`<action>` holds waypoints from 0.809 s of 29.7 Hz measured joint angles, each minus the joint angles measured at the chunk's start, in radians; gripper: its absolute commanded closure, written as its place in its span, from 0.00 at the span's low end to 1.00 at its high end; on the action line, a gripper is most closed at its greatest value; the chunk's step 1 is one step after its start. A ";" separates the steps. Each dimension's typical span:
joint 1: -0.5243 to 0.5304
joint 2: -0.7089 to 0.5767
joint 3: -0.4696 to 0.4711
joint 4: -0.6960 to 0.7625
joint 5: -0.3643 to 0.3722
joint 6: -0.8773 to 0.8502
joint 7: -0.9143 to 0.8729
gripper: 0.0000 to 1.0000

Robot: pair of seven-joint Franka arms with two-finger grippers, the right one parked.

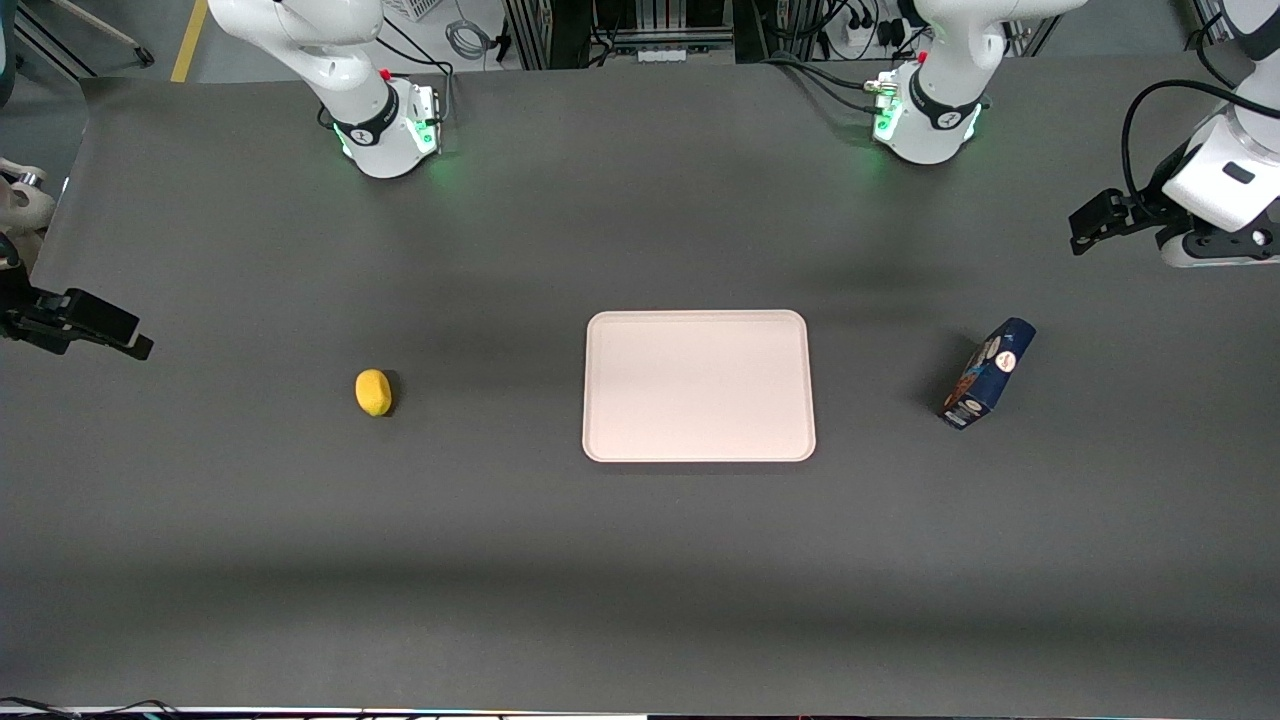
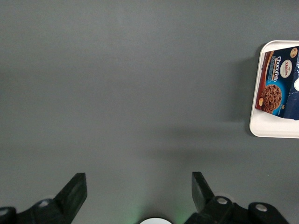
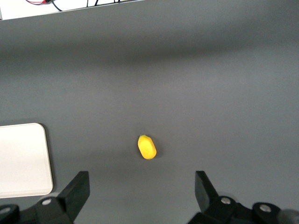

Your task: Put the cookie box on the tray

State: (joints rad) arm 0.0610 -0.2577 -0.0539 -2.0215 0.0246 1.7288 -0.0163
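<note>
meanwhile the tray [image 1: 699, 386] holds nothing — cookie box [image 1: 987, 373] beside it, claw [image 2: 139, 192] spread.

The dark grey tabletop [image 1: 640, 560] is showing a matt, smooth, sheet-like surface with soft shadows and almost no glare. The large pale pinkish-white rectangular tray [image 1: 699, 330] is looking like smooth, satin plastic. The small navy-blue printed cardboard cookie box [image 1: 988, 373] is catching a slight sheen. The working arm's black end effector [image 2: 139, 191], hanging above bare tabletop with fingers spread, is appearing as matt hard plastic.
</note>
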 measured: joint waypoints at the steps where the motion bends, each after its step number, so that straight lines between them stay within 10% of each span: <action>1: 0.000 0.000 0.000 0.000 0.000 0.000 0.000 0.00; 24: -0.001 0.000 0.008 0.118 0.000 -0.124 0.136 0.00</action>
State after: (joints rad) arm 0.0604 -0.2578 -0.0458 -1.9032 0.0246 1.6044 0.1198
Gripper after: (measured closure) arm 0.000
